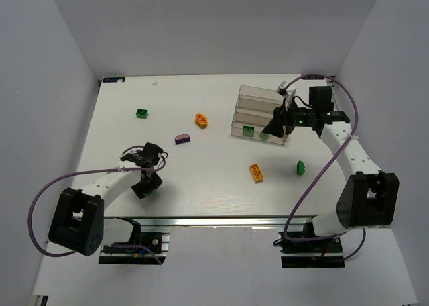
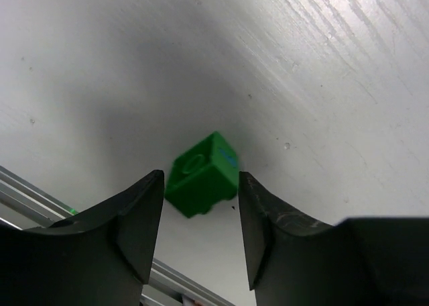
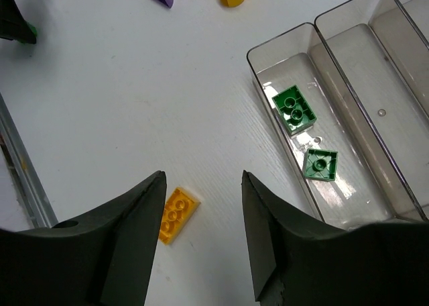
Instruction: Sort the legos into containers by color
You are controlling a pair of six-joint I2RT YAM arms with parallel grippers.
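Bracketing a green lego [image 2: 201, 173] near the table's [image 2: 322, 64] front edge with the left gripper [image 2: 200, 185], jaws parted either side, likely readying a pinch. Hanging the right gripper [image 3: 202, 180] open and empty beside the containers [image 3: 350, 1] holding two green bricks [image 3: 294, 109] in the front trough [image 3: 259, 84].

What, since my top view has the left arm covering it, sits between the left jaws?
Observer: A green brick sits between the left gripper jaws. I can't tell whether they touch it.
Operator: The right arm hides the front trough. What's in it?
Observer: The front trough holds two green bricks, lying apart.
Operator: Is the right gripper carrying anything?
Observer: No. The right gripper has its jaws open, with nothing held between them.
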